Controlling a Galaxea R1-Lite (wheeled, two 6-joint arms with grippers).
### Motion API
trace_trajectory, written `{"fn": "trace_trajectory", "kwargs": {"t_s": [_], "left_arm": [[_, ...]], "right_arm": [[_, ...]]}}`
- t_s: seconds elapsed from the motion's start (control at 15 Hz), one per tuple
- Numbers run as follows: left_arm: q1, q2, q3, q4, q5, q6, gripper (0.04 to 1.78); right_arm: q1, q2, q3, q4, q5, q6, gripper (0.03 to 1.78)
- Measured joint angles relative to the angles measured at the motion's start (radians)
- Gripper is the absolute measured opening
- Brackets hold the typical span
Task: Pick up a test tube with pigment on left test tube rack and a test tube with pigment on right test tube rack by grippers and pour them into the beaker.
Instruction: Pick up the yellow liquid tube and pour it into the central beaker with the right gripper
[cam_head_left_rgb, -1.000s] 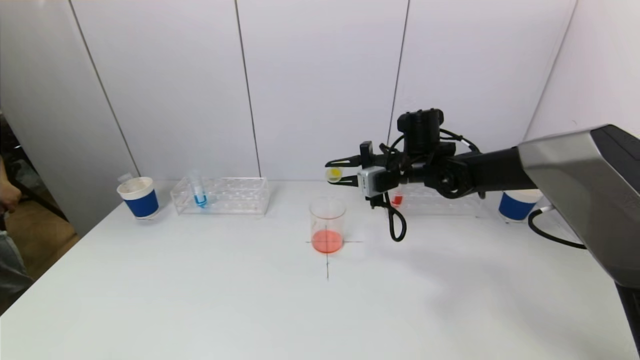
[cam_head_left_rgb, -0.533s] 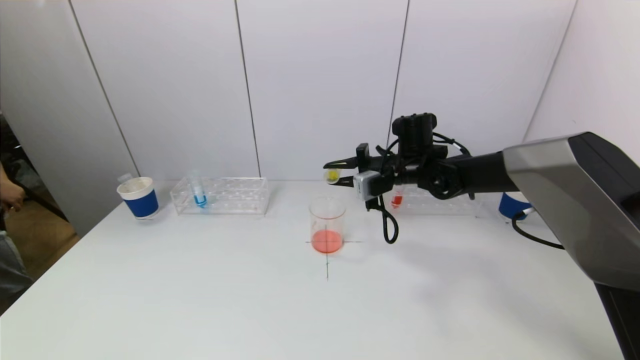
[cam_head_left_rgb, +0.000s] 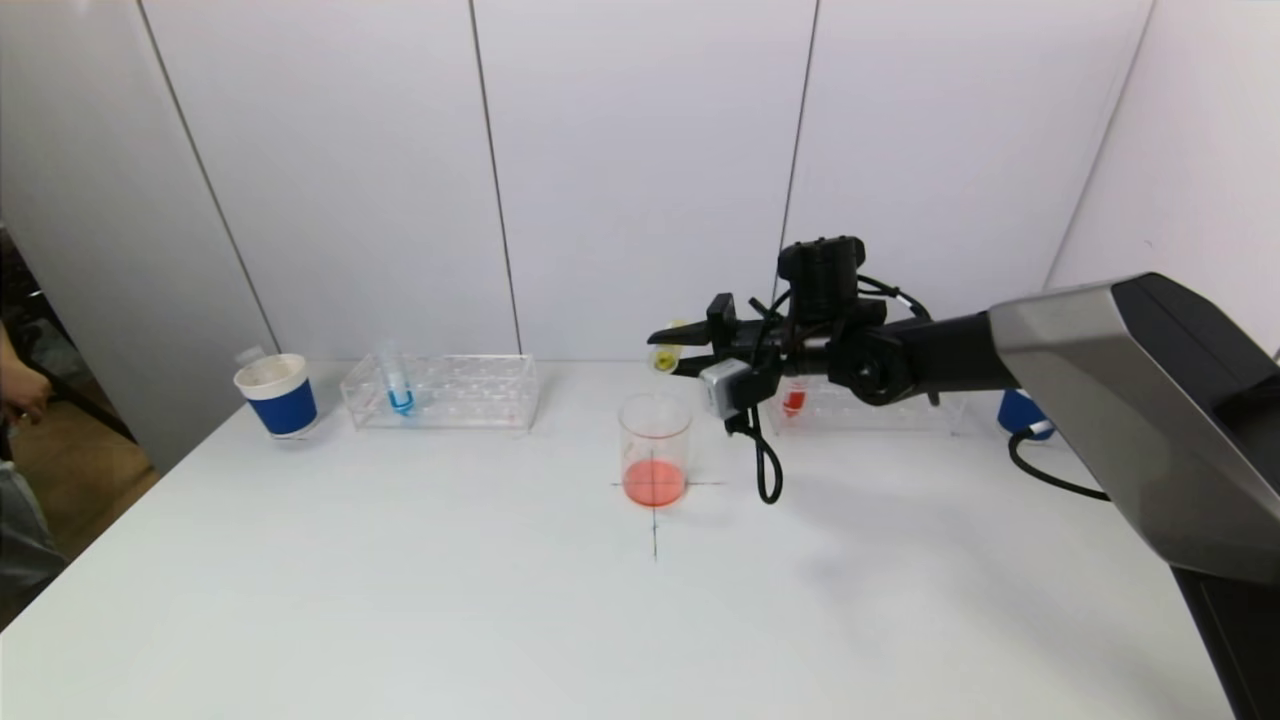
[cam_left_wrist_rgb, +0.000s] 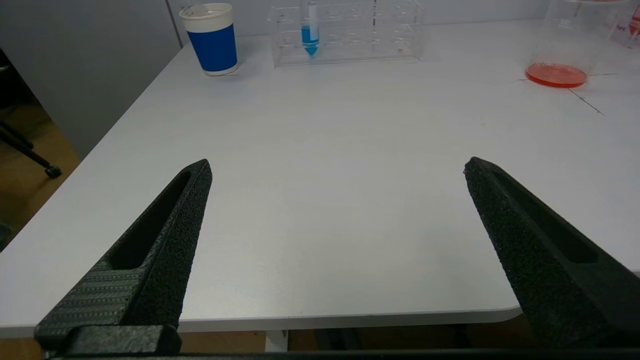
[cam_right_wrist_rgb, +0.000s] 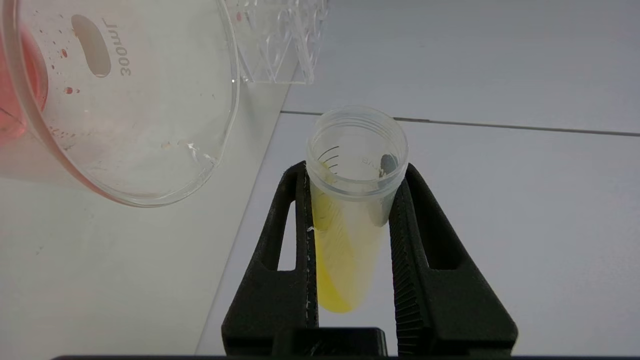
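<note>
My right gripper (cam_head_left_rgb: 668, 350) is shut on a clear test tube with yellow pigment (cam_head_left_rgb: 665, 357), held tilted on its side just above and behind the rim of the beaker (cam_head_left_rgb: 655, 448). The beaker holds orange-red liquid. In the right wrist view the tube (cam_right_wrist_rgb: 350, 220) sits between the black fingers (cam_right_wrist_rgb: 300, 225), its open mouth beside the beaker rim (cam_right_wrist_rgb: 150, 150). The left rack (cam_head_left_rgb: 445, 390) holds a tube with blue pigment (cam_head_left_rgb: 398, 385). The right rack (cam_head_left_rgb: 860, 405) holds a tube with red pigment (cam_head_left_rgb: 793, 398). My left gripper (cam_left_wrist_rgb: 337, 170) is open and empty over the table's front edge.
A blue-and-white paper cup (cam_head_left_rgb: 276, 394) stands left of the left rack. Another blue cup (cam_head_left_rgb: 1022, 412) stands right of the right rack, partly behind my arm. A black cross (cam_head_left_rgb: 655, 520) is marked on the white table under the beaker. A cable loop (cam_head_left_rgb: 765, 470) hangs below the right wrist.
My right gripper with the yellow tube has shifted slightly left and rolled, tilting the tube further over the beaker. The left arm has not moved.
</note>
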Motion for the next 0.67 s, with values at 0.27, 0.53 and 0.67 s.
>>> {"fn": "trace_trajectory", "kwargs": {"t_s": [0.27,0.53,0.67], "left_arm": [[0.0,0.0,0.0,0.0,0.0,0.0,1.76],[0.0,0.0,0.0,0.0,0.0,0.0,1.76],[0.0,0.0,0.0,0.0,0.0,0.0,1.76]], "right_arm": [[0.001,-0.001,0.004,0.0,-0.026,-0.036,0.48],[0.006,-0.01,0.005,0.0,-0.04,-0.071,0.48],[0.009,-0.014,0.006,0.0,-0.042,-0.083,0.48]]}}
